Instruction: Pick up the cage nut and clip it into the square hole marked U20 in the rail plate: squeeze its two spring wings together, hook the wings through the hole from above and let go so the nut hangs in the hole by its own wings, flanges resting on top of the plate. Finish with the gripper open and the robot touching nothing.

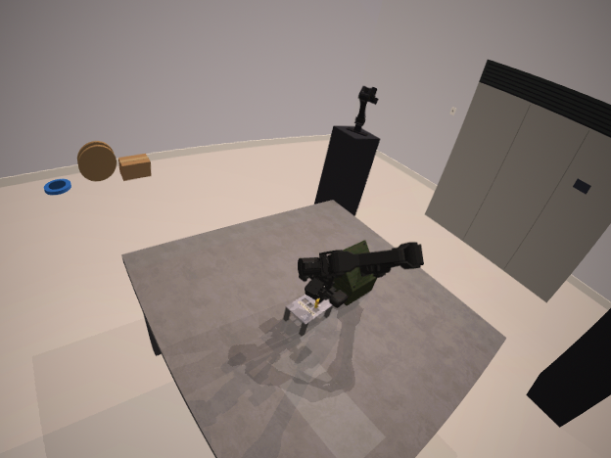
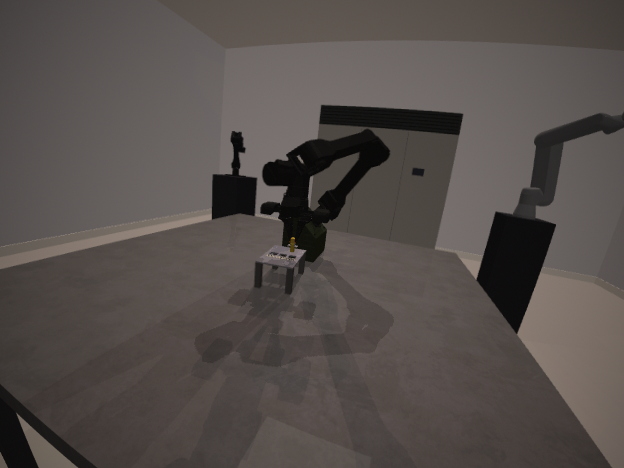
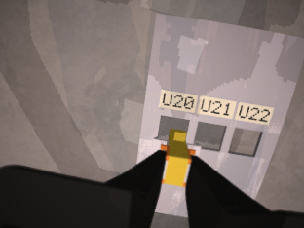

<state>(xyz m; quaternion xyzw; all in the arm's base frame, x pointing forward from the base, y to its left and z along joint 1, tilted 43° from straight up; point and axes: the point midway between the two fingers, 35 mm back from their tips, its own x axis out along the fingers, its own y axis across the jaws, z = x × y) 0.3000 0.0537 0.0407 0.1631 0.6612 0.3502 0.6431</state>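
Observation:
The yellow cage nut (image 1: 317, 302) (image 2: 292, 245) (image 3: 175, 171), with orange and white edges in the wrist view, is pinched between the fingertips. My gripper (image 3: 175, 160) is shut on it, above the pale rail plate (image 1: 307, 319) (image 3: 224, 58) (image 2: 269, 261). In the wrist view the nut's far end overlaps the near part of the square hole marked U20 (image 3: 173, 122), and most of the nut shows on the near side of the hole. How high the nut is above the plate cannot be told for sure. The wings are hard to make out.
Holes U21 (image 3: 209, 134) and U22 (image 3: 245, 141) lie right of U20 in the wrist view. The plate stands on short legs on the grey table (image 1: 197, 276) (image 2: 151, 312). A dark green block (image 1: 363, 291) (image 2: 315, 246) stands close beside the plate, near the arm.

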